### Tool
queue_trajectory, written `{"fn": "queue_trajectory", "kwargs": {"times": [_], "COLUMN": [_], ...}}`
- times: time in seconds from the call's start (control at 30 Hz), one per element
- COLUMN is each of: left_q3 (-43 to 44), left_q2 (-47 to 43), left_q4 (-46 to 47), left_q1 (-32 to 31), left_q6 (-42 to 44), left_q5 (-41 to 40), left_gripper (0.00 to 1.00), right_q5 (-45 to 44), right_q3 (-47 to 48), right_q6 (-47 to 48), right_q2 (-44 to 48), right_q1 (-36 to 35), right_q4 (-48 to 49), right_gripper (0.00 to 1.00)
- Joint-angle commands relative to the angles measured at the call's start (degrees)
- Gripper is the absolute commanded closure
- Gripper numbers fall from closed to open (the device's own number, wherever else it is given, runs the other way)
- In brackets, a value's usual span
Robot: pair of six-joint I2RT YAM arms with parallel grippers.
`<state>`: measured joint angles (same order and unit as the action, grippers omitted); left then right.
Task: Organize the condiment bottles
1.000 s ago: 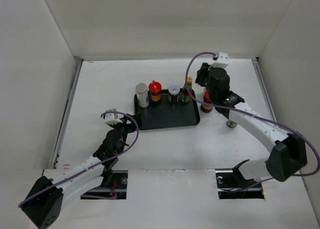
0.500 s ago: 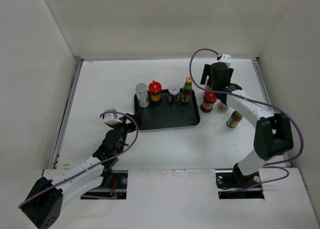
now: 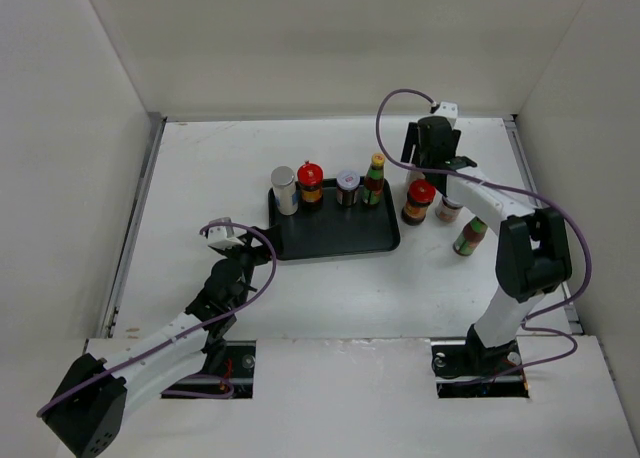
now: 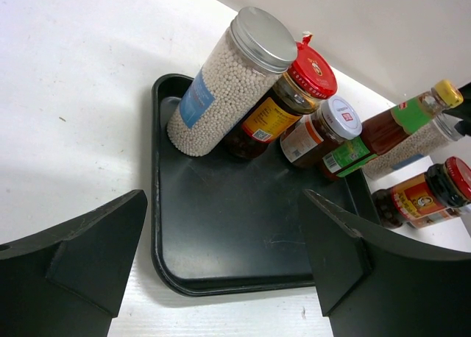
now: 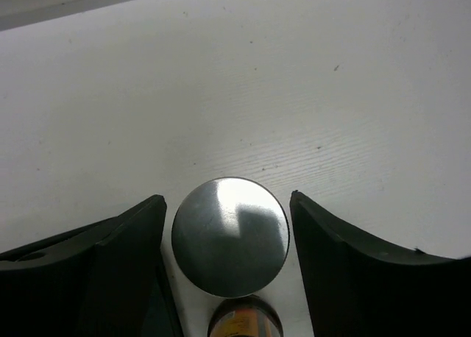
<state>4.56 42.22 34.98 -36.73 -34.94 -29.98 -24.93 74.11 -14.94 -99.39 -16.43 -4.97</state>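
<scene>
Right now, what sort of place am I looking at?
Probably a robotics test cell, not a kitchen: a white table boxed in by plain white walls, two robot arms bolted at its near edge, and condiment bottles on and beside a dark tray.

tray [image 4: 243,234]: black plastic, smooth, dull sheen
silver lid [image 5: 229,235]: brushed metal, shiny
counter [image 5: 309,79]: white, matt, finely grained
red cap [image 4: 312,71]: glossy, printed
tall jar [image 4: 221,94]: clear, glossy wall

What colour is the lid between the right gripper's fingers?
The lid is plain shiny silver, clearest in the right wrist view.
</scene>
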Motion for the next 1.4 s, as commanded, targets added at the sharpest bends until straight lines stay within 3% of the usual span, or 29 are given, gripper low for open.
{"fn": "queue_trajectory", "kwargs": {"times": [0.0, 0.13, 0.3, 0.43, 0.5, 0.57, 0.87, 1.07, 1.37], "left_q3": [-0.5, -0.3, -0.6, -0.6, -1.0, -1.8, -3.1, -3.2, -3.9], "left_q2": [-0.4, 0.5, -0.7, -0.5, -1.7, -3.4, -4.6, -3.7, -6.1], "left_q4": [3.3, 3.3, 3.2, 3.3, 3.3, 3.3, 3.3, 2.8, -0.9], "left_q1": [0.6, 0.6, 0.7, 0.8, 1.2, 1.4, 2.0, 3.3, 7.6], "left_q6": [-0.2, -0.3, 0.0, -0.2, -0.3, -0.5, -2.1, -4.3, -7.8], "left_q5": [-0.5, -0.3, -0.9, -1.1, -1.7, -2.8, -5.6, -5.9, -5.5], "left_gripper": [0.17, 0.17, 0.17, 0.14, 0.11, 0.00, 0.00, 0.00, 0.00], "right_q5": [0.2, 0.8, 1.3, -1.9, -3.4, -4.2, -7.1, -6.4, 1.6], "right_q3": [2.2, 1.0, 0.3, -1.8, -2.7, -3.6, -7.1, -8.3, -2.0], "right_q6": [-1.1, -1.9, -2.6, -3.1, -2.5, -1.2, 3.5, 0.2, -4.0], "right_q2": [-0.6, -0.3, 0.9, 8.3, 13.8, 19.6, 37.1, 33.1, 11.7], "right_q1": [0.0, 0.4, 0.3, 0.1, 0.0, -0.7, -16.5, -30.0, -39.8], "right_q4": [-0.8, -1.6, -0.1, 5.3, 7.4, 9.1, 8.2, 9.0, 16.0], "right_gripper": [0.19, 0.20, 0.46, 0.58, 0.60, 0.59, 0.58, 0.57, 0.56]}}
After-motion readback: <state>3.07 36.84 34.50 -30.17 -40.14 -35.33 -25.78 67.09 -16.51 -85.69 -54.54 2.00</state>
